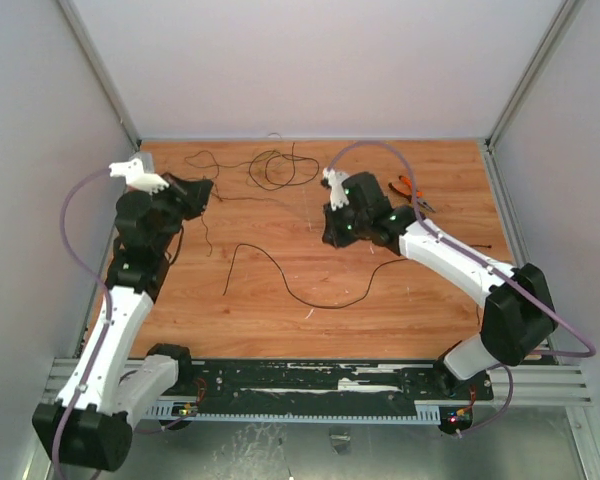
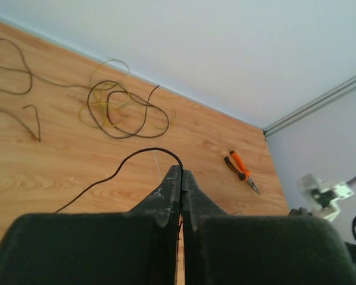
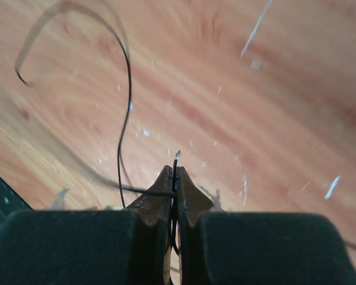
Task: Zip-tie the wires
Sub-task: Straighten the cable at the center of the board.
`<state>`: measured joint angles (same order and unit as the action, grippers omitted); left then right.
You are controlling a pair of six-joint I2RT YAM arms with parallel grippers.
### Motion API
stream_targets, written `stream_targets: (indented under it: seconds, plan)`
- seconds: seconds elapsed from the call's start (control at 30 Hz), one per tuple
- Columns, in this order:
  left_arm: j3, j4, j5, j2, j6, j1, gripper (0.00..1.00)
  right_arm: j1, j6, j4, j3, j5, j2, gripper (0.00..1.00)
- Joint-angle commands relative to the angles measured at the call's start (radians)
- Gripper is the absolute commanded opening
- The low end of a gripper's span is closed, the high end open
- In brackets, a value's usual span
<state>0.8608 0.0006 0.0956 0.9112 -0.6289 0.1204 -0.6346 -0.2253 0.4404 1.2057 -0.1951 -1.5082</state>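
Observation:
The wires are thin black strands on the wooden table. A tangle of loops (image 1: 275,168) lies at the back and also shows in the left wrist view (image 2: 121,110). A long loose strand (image 1: 310,303) curves across the middle of the table. My left gripper (image 1: 202,190) is shut on a wire strand (image 2: 136,155) that arches left out of its tips (image 2: 181,172). My right gripper (image 1: 332,232) is shut on a wire (image 3: 126,107). That wire's bare end pokes up between the right gripper's tips (image 3: 174,172), just above the table.
Orange-handled pliers (image 1: 410,190) lie at the back right, behind the right arm, and show in the left wrist view (image 2: 242,171). White walls close in the table at the back and sides. A black rail (image 1: 310,385) runs along the near edge.

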Motion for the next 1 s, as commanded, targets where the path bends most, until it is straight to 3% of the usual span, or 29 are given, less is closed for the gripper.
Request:
stream_targets:
  seconds: [0.0, 0.17, 0.4, 0.57, 0.67, 0.73, 0.97]
  plan:
    - [-0.097, -0.014, -0.069, -0.087, -0.006, 0.004, 0.00, -0.031, -0.075, 0.036, -0.079, 0.091, 0.049, 0.00]
    - [-0.220, -0.014, -0.031, -0.093, -0.044, 0.015, 0.05, -0.033, -0.144, 0.041, -0.137, 0.238, 0.127, 0.00]
    - [-0.343, 0.063, -0.032, -0.068, -0.074, 0.032, 0.11, -0.033, -0.132, 0.095, -0.156, 0.252, 0.160, 0.00]
    - [-0.341, 0.075, -0.020, -0.031, -0.054, 0.042, 0.30, -0.033, -0.176, 0.152, -0.168, 0.406, 0.186, 0.00]
    - [-0.341, 0.059, -0.044, -0.035, -0.036, 0.042, 0.51, -0.032, -0.183, 0.193, -0.163, 0.445, 0.197, 0.00]
    - [-0.337, 0.045, -0.053, -0.038, -0.031, 0.042, 0.60, -0.032, -0.184, 0.189, -0.173, 0.441, 0.209, 0.00]
    - [-0.328, 0.012, -0.093, -0.013, 0.002, 0.041, 0.73, -0.032, -0.187, 0.209, -0.210, 0.461, 0.212, 0.00]
